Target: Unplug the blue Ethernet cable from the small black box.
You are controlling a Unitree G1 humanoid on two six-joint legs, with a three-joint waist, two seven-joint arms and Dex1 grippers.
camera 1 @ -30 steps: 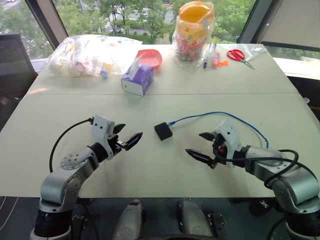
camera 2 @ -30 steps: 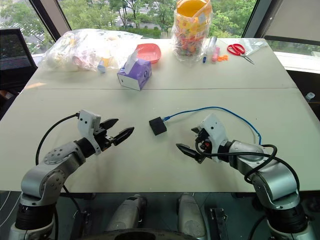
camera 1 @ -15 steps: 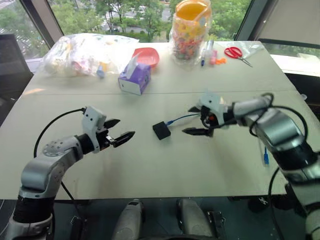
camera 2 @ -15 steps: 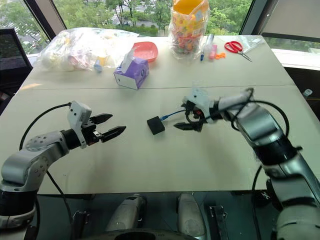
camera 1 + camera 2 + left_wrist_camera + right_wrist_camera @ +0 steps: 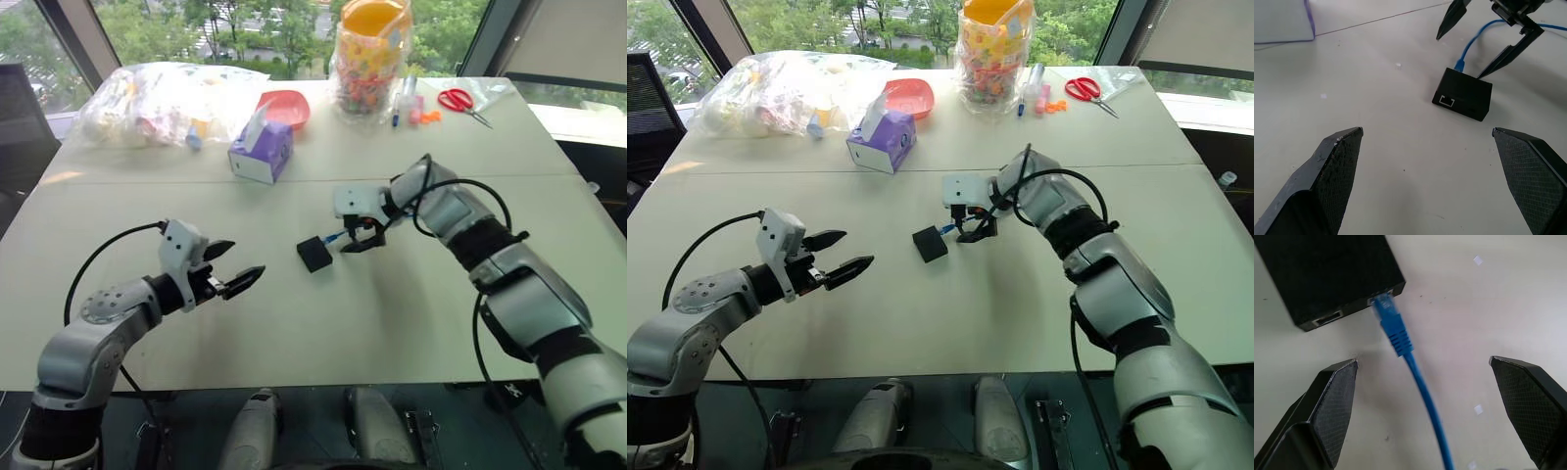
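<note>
Your blue Ethernet cable (image 5: 1400,340) is plugged into the small black box (image 5: 315,254) mid-surface (image 5: 392,323); your right hand (image 5: 359,233) hangs open over the plug, fingers either side, and your left hand (image 5: 233,266) waits open nearby

White table (image 5: 294,333), windows (image 5: 245,24), daylit trees (image 5: 284,20)

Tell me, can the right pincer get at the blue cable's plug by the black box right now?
Probably yes: the right pincer is open, straddling the blue Ethernet cable just behind its plug at the small black box, nothing between.
</note>
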